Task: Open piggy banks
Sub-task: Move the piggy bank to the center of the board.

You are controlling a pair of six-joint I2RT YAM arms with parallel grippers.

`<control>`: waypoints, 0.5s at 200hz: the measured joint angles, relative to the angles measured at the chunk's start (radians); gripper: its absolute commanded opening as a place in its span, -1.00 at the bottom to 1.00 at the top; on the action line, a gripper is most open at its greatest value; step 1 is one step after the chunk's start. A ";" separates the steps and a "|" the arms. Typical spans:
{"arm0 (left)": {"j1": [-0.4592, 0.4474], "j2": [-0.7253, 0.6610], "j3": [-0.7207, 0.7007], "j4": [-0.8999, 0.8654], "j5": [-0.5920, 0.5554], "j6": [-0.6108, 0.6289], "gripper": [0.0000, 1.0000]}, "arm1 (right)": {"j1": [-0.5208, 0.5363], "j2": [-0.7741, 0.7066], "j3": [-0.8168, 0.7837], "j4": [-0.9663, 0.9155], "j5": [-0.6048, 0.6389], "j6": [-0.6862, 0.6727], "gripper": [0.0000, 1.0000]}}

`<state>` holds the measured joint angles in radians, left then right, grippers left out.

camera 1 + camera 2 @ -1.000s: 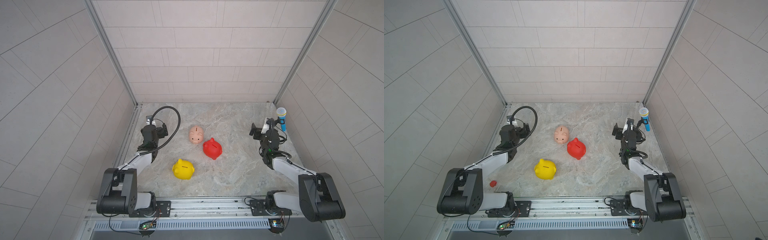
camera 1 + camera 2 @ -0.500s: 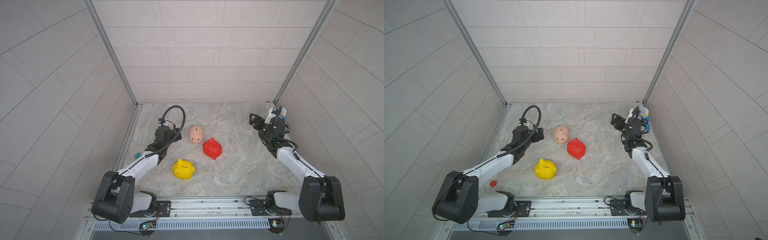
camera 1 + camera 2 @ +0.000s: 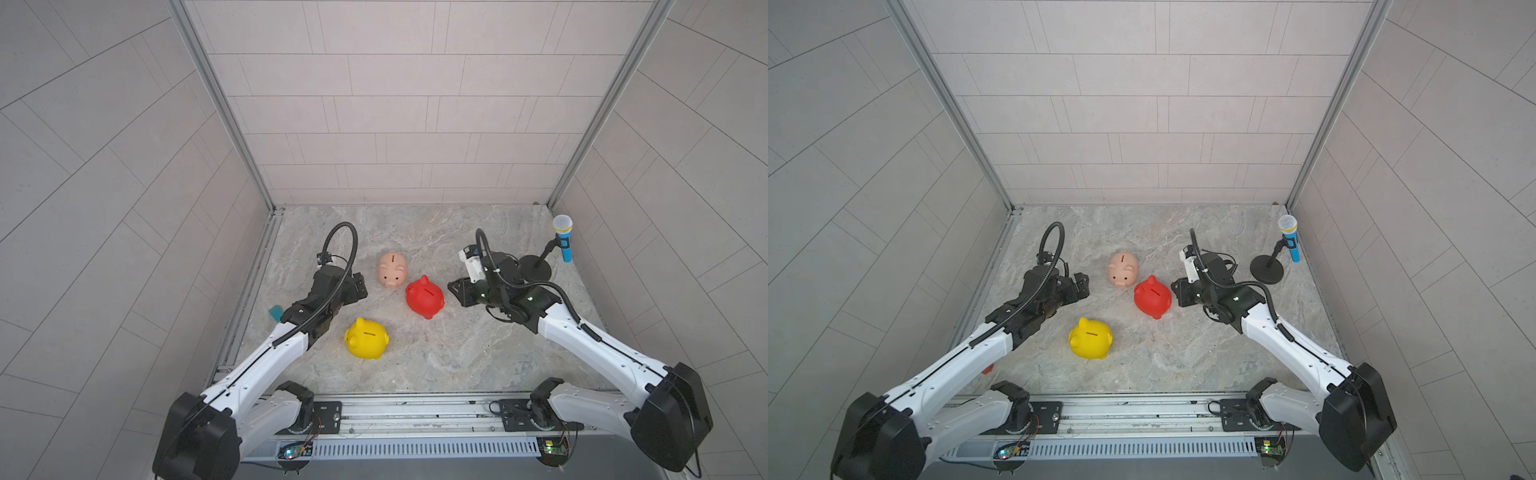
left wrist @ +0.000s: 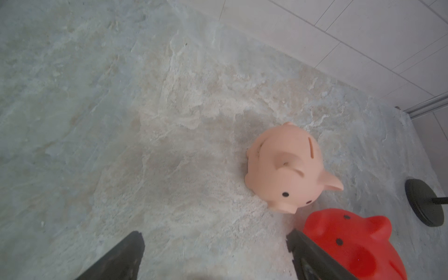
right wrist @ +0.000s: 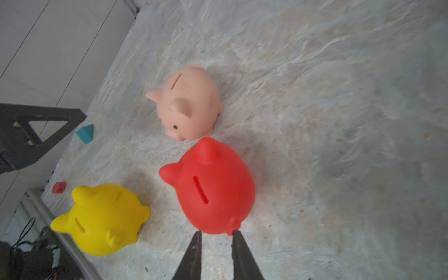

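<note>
Both top cams: high over front edge of table [image 3: 415,365], looking down, see all of it. L wrist cam: low, close, faces back right corner. R wrist cam: close, faces left edge. Wrist cams share pink pig [image 4: 283,167] & red pig [image 5: 215,189].

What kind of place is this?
Probably a robot testing booth: pale tiled walls box in a marble-patterned tabletop, and a white-and-black left arm and right arm are mounted on a metal rail.
</note>
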<state>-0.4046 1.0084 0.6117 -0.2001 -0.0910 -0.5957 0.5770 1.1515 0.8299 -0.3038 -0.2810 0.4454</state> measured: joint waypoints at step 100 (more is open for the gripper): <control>-0.003 -0.284 -0.113 -0.307 0.128 -0.206 1.00 | 0.277 0.358 -0.009 0.191 -0.019 -0.009 -0.71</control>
<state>-0.4080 0.7242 0.4992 -0.5072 0.0372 -0.8017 0.8543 1.5093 0.8211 -0.1131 -0.2996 0.4366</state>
